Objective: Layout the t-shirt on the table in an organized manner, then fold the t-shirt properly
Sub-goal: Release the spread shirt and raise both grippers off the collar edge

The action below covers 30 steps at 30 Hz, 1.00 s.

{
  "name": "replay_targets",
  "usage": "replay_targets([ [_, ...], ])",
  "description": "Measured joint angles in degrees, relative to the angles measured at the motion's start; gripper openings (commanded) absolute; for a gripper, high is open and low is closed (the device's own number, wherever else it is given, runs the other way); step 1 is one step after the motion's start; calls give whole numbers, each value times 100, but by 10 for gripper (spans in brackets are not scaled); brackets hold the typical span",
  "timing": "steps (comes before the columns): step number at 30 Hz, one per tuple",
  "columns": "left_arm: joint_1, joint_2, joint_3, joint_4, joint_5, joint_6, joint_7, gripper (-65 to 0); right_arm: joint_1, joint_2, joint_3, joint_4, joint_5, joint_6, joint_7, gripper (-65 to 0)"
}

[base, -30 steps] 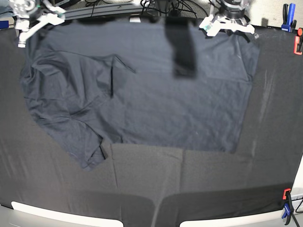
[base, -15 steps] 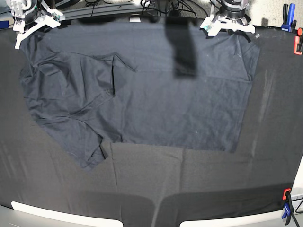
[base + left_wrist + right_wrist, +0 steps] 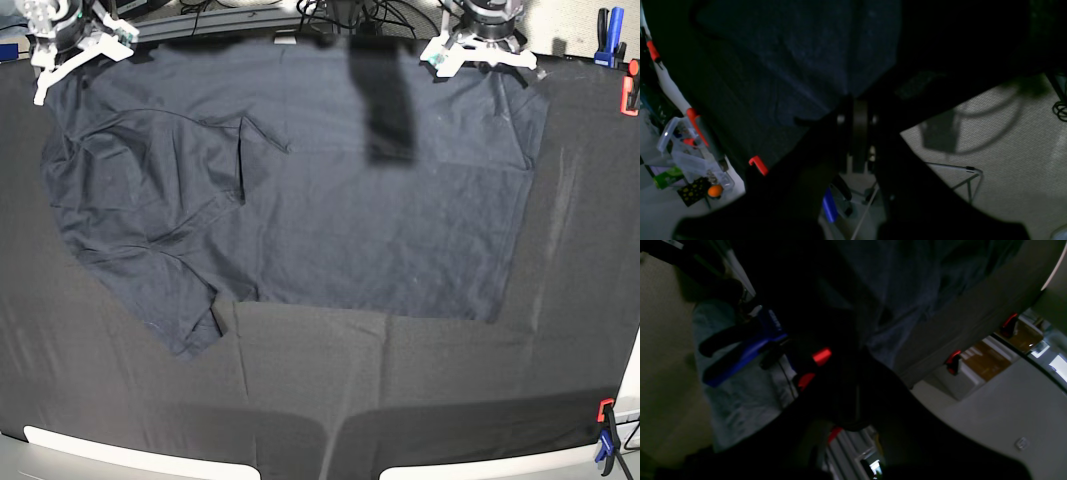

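T-shirt [image 3: 330, 200] lies spread but creased on table [image 3: 580, 250]; both closed grippers pinch its far edge.

The table [image 3: 590, 260] is lying wide under a creased matte black cloth; the t-shirt [image 3: 340, 210] is resting directly on it, spread toward the far edge, its left part rumpled; red and blue clamps [image 3: 606, 432] are gripping the near right corner.

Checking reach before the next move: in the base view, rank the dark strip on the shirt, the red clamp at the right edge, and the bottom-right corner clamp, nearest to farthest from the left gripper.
From the left gripper:
1. Dark strip, toward the table's middle.
2. Red clamp, far right edge.
3. Corner clamp, bottom right.
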Motion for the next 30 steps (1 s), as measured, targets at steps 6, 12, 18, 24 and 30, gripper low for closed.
replay_targets([
  [6,0,2,0,0,2,2,2,-650,-162,-4,2,0,2,109,109,-650],
  [12,0,4,0,0,-24,402,0,-650,-256,-4,2,0,83,111,35,-650],
  [18,0,-2,0,0,4,761,306,-369,-289,-4,7,0,645,116,-612,-387],
  [24,-2,2,-4,13,46,778,481,-353,-286,-7,7,0,586,107,-341,-384],
  [30,-15,20,-2,31,238,778,1460,-353,-291,-4,7,396,621,107,203,-385],
])
